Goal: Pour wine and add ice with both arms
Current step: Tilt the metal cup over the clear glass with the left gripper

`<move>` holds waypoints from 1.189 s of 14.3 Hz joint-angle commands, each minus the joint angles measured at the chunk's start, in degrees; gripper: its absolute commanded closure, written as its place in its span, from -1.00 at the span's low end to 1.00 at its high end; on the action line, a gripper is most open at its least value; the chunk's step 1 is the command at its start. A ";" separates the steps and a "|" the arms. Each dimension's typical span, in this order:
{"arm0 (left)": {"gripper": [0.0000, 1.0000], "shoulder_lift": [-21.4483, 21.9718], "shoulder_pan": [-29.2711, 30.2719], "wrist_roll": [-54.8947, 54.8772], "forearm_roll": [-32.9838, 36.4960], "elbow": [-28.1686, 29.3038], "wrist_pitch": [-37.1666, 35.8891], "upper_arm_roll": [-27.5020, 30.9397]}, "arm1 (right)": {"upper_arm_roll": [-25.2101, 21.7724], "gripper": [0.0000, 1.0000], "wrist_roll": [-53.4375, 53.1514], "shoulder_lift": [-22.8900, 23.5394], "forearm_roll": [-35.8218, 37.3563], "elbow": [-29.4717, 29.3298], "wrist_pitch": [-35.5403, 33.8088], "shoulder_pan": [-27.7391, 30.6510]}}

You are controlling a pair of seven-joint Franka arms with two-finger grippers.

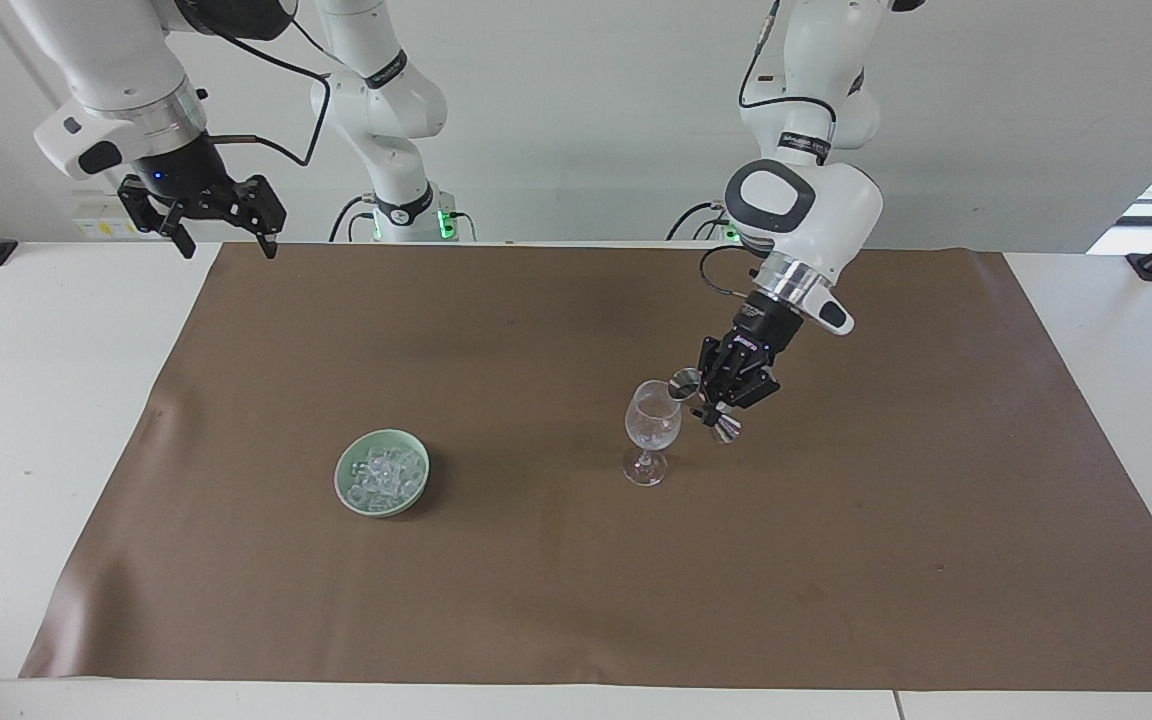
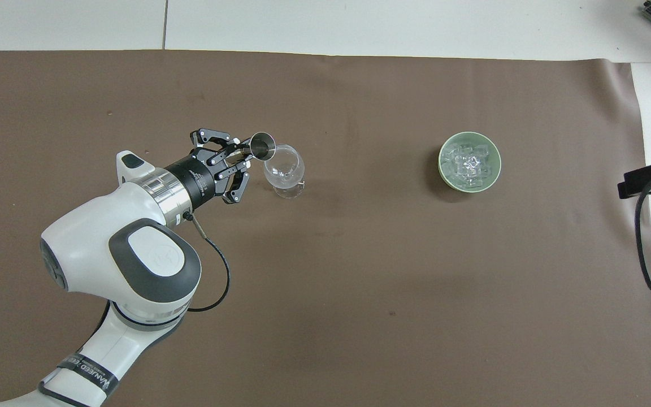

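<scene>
My left tool (image 1: pixel 718 402) is clamped on a steel double-ended jigger (image 1: pixel 704 401), tipped at the rim of the wine glass (image 1: pixel 652 430), mouth of the measure just touching or just beside the lip; can't tell which. The glass stands upright on the brown mat (image 1: pixel 576 560) mid-tabletop, toward my left arm's end. Pour step is in hand, by my read: jigger tilted, some clear liquid or glints in the bowl, level hard to judge.

My right tool (image 1: pixel 220 240) waits up high over the mat's side edge at the right arm's end, fingers apart, holding nothing. In the overhead view only its black tip (image 2: pixel 642 180) shows.

The ice (image 1: pixel 383 476) sits heaped in a pale green bowl (image 1: pixel 346 470) on the mat, toward the right arm's end, well apart from the glass and a bit farther from me.

Next, I reckon: level the jigger, draw it back w/o clipping the rim, park it. Then the right tool drops to the bowl, pinches one chunk & carries it over to the glass. Slippery stuff; thin stem tips easily.

Writing: a black band on my left forearm (image 2: pixel 91 377) carries white lettering, too small to read.
</scene>
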State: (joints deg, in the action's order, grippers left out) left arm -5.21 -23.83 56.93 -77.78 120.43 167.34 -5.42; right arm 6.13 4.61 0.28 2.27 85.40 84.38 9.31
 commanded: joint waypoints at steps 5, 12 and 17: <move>1.00 -0.59 -2.01 -5.07 1.75 -0.72 3.51 0.76 | 0.11 -1.00 -0.74 -1.07 -0.95 1.26 0.35 0.19; 1.00 -0.59 -2.89 -8.94 1.75 -0.46 3.87 0.76 | 0.11 -1.00 -0.74 -1.07 -0.95 1.26 0.35 0.19; 1.00 -0.51 -2.89 -11.05 1.75 -0.37 4.14 0.85 | 0.11 -1.00 -0.74 -1.07 -0.95 1.26 0.35 0.19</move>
State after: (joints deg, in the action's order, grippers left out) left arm -5.33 -25.35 46.68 -76.74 120.41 169.85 -5.46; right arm 6.13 4.61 0.28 2.27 85.41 84.38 9.31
